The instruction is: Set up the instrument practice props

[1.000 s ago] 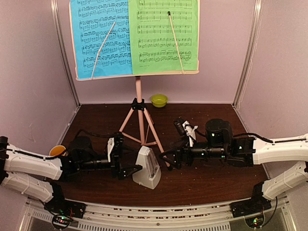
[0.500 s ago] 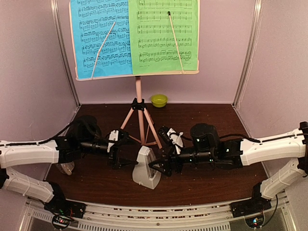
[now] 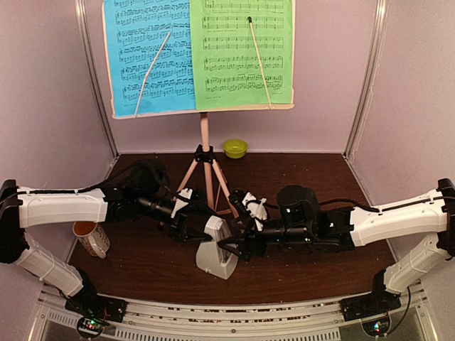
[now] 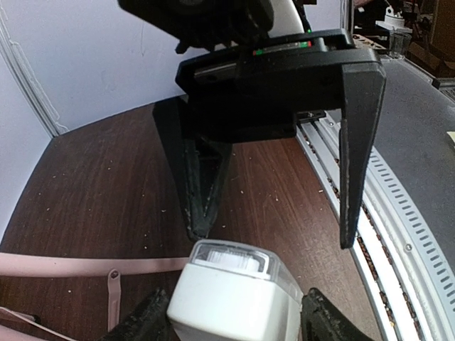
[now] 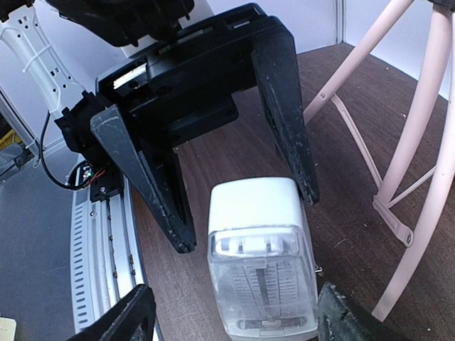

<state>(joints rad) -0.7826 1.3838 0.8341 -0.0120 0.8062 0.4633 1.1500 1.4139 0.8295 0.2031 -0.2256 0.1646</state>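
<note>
Metronome stands upright on the tabletop, just in front of the pink music stand, near its tripod feet. The left tool and right tool bracket it from opposite sides, both spread open and gripping nothing, probably lining up a grasp. The stand's legs hem in the back; bare room lies toward the near edge.

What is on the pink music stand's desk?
A blue sheet and a green sheet side by side, each crossed by a thin wire. They cover the music stand desk; only its lower lip shows.
</note>
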